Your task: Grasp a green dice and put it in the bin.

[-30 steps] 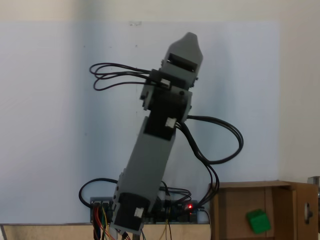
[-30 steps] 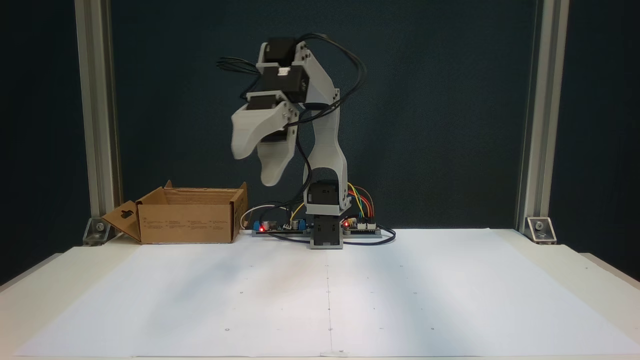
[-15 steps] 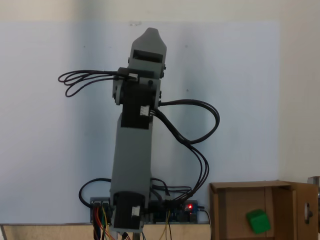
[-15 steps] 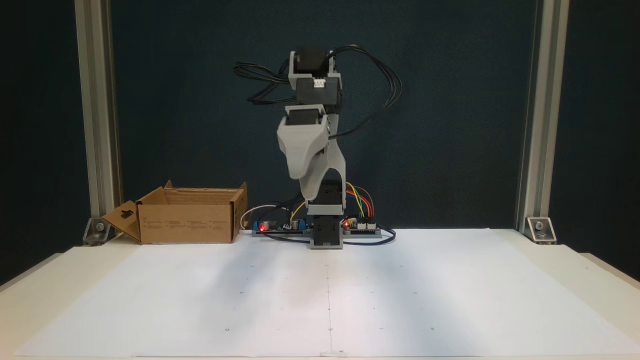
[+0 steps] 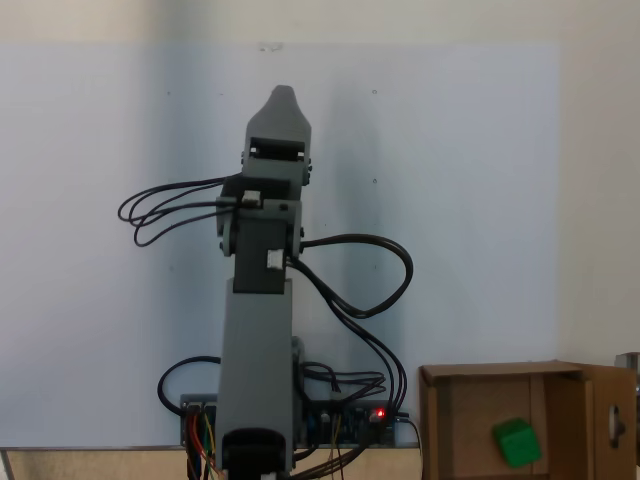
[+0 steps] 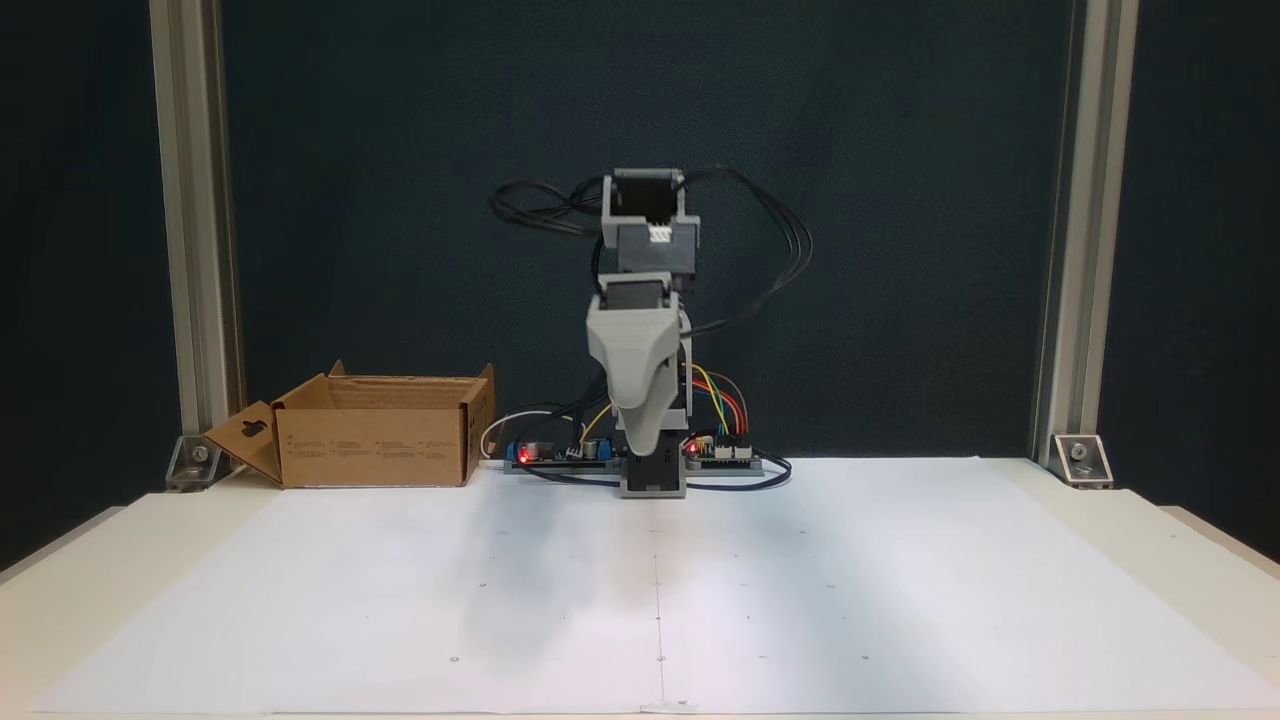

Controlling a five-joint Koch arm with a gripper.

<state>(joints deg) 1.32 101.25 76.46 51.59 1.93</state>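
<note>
The table [image 6: 1100, 560] spreads wide and pale, covered by a large white sheet [image 6: 800, 600] marked with small dots. Behind it hangs a dark backdrop between two upright metal posts [image 6: 1075, 230].

The arm [image 6: 650, 300] stands at the table's rear middle, reaching forward from its base, with black cables [image 6: 770, 230] looping out at both sides. From above, in a fixed view, it rises as a grey column [image 5: 255, 360] over the sheet.

The bin [image 6: 380, 430] sits at the rear left in a fixed view, just beside the electronics boards [image 6: 560, 455] at the arm's base, with one flap folded outward. In a fixed view from above it lies at the lower right [image 5: 470, 420], open, its tan floor showing.

The end effector [image 6: 640, 440] points down in front of the arm's base, above the table. Its jaws line up one behind the other, so I cannot tell how far apart they are; nothing shows in it.

The dice [image 5: 516, 443] rests inside the bin, on its floor.
</note>
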